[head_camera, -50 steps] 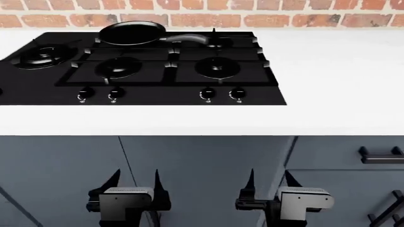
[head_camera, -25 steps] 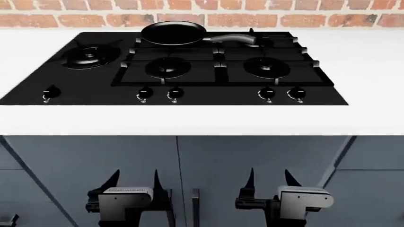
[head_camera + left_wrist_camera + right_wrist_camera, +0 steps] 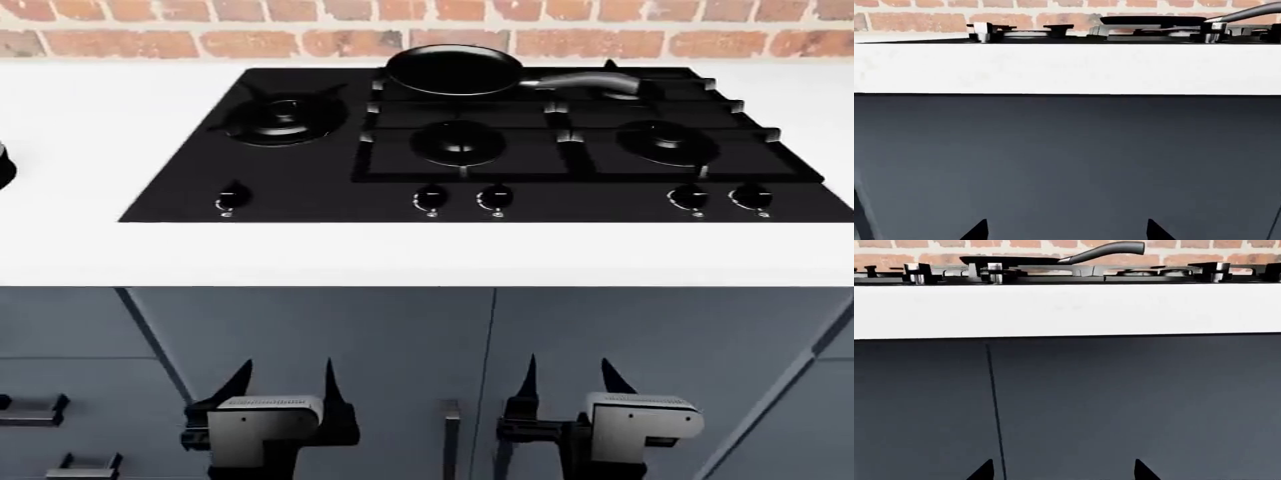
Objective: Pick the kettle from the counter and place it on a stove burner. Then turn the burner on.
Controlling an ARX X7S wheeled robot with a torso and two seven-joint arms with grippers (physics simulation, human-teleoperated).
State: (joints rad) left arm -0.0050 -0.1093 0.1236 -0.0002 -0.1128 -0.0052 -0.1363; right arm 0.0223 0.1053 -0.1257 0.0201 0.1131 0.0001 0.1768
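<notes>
The large round stove burner (image 3: 283,117) sits at the left end of the black hob, with its knob (image 3: 230,199) in front of it. The white counter (image 3: 400,255) runs across the view above dark grey-blue cabinets. The kettle is not clearly in view; only a small dark sliver (image 3: 4,166) shows on the counter at the far left edge. My left gripper (image 3: 283,385) and right gripper (image 3: 571,380) are both open and empty, held low in front of the cabinet doors. In the left wrist view (image 3: 1067,231) and right wrist view (image 3: 1062,471) the tips stand wide apart, facing the cabinets.
A black frying pan (image 3: 454,70) with a grey handle sits on a rear burner. Two smaller burners (image 3: 461,143) (image 3: 665,142) lie under rectangular grates, with several knobs along the hob's front. A brick wall (image 3: 427,20) backs the counter. Drawer handles (image 3: 34,404) show low left.
The head view has shifted left along the counter, so the hob and pan slid right in the picture. The large burner is now fully in view. Both grippers kept their pose.
</notes>
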